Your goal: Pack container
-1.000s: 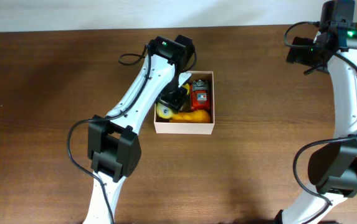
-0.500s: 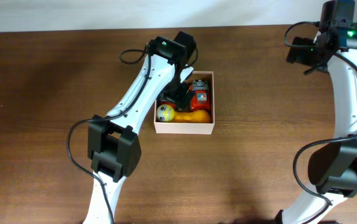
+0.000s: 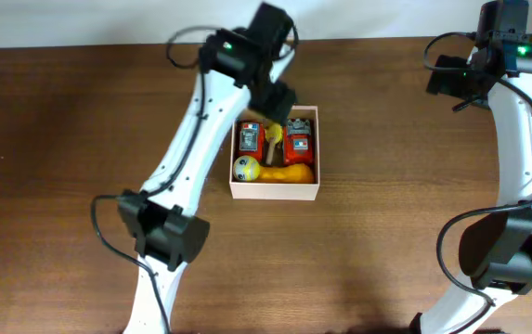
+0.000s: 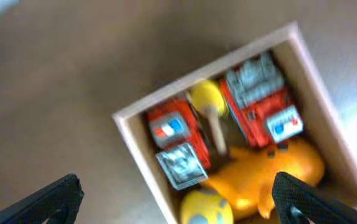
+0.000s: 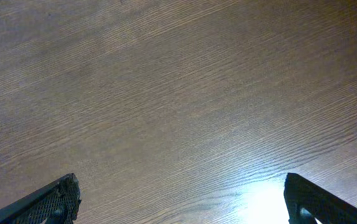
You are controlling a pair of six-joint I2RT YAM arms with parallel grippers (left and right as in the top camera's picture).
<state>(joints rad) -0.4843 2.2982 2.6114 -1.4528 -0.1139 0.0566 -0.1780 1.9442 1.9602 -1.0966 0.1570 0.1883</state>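
Wood-grain table [image 3: 80,139]; square white-walled container [image 3: 275,192] (tan inside), glossy toys [image 3: 289,173].

- Container [image 3: 275,193] is set near centre of table [image 3: 386,232].
- Inside, at back, L to R: left truck [image 3: 249,139], rattle [image 3: 272,141], right truck [image 3: 300,142].
- In front: ball [image 3: 243,168] is placed at L, animal toy [image 3: 291,173] at R.

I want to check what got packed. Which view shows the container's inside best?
The left wrist view: the container takes up about half the frame, and the toys are distinct though somewhat blurred. Overhead shows the whole container, but small. The right wrist view shows the table, with only a corner of the container.
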